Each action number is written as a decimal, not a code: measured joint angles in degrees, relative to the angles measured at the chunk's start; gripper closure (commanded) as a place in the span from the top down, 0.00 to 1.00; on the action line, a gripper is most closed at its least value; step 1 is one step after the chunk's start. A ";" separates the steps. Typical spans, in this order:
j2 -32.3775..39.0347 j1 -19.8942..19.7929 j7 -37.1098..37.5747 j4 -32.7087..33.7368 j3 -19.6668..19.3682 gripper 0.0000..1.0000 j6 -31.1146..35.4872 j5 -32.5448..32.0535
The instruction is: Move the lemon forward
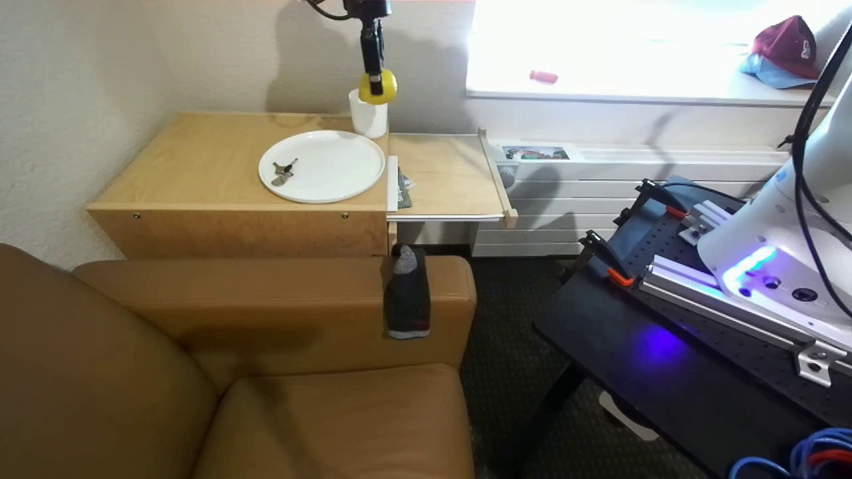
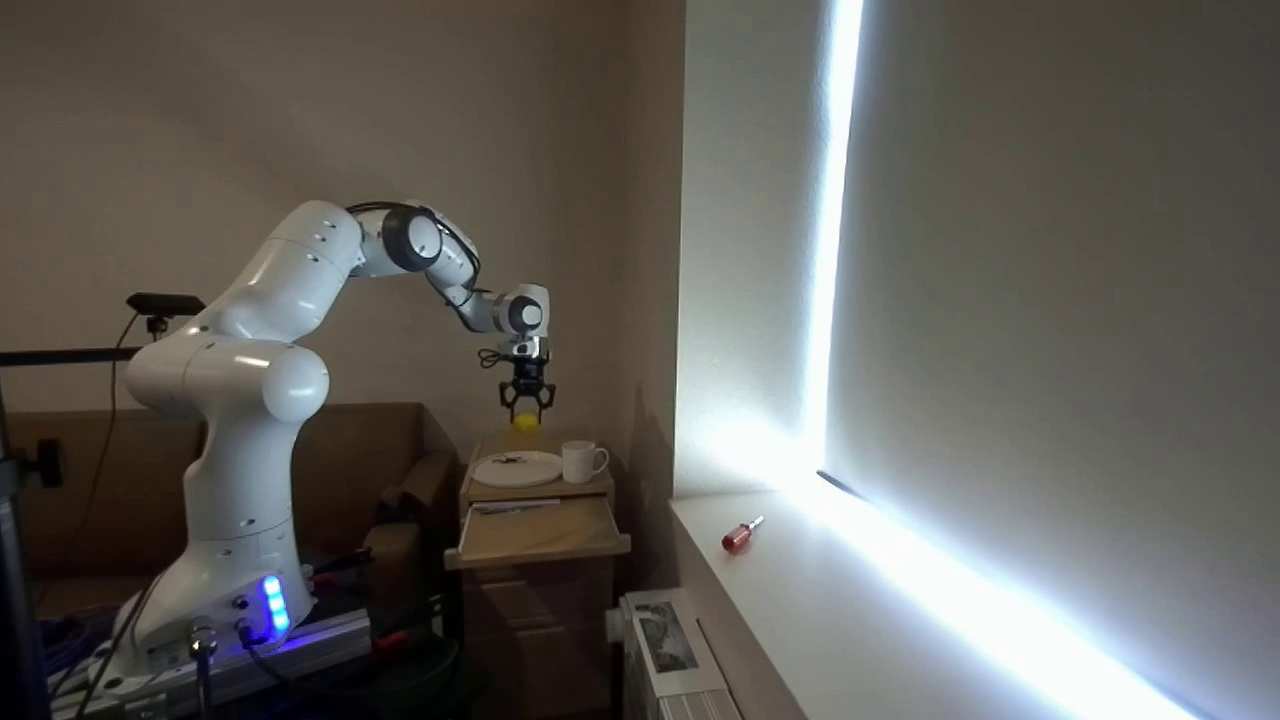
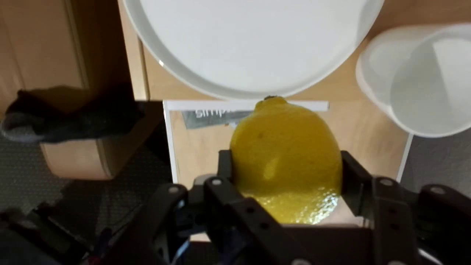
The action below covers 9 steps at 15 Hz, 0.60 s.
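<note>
The lemon (image 1: 389,89) is bright yellow and held in the air by my gripper (image 3: 287,165). In the wrist view the lemon (image 3: 283,147) fills the space between the two black fingers, which touch it on both sides. Its stem end points toward the plate in that picture. In an exterior view the gripper (image 2: 526,414) points down with the lemon (image 2: 526,423) at its fingertips, above the height of the wooden cabinet. In the wrist view the lemon appears over the pulled-out drawer, just off the plate's edge.
A white plate (image 1: 333,169) with small metal pieces (image 1: 284,171) lies on the wooden cabinet top (image 1: 213,156). A white cup (image 1: 370,121) stands beside it. The drawer (image 1: 446,166) is pulled out. A dark sock (image 1: 407,303) hangs on the brown sofa arm (image 1: 266,283).
</note>
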 measured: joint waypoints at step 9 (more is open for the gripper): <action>-7.61 -14.91 -8.47 -22.35 0.96 0.44 4.06 1.44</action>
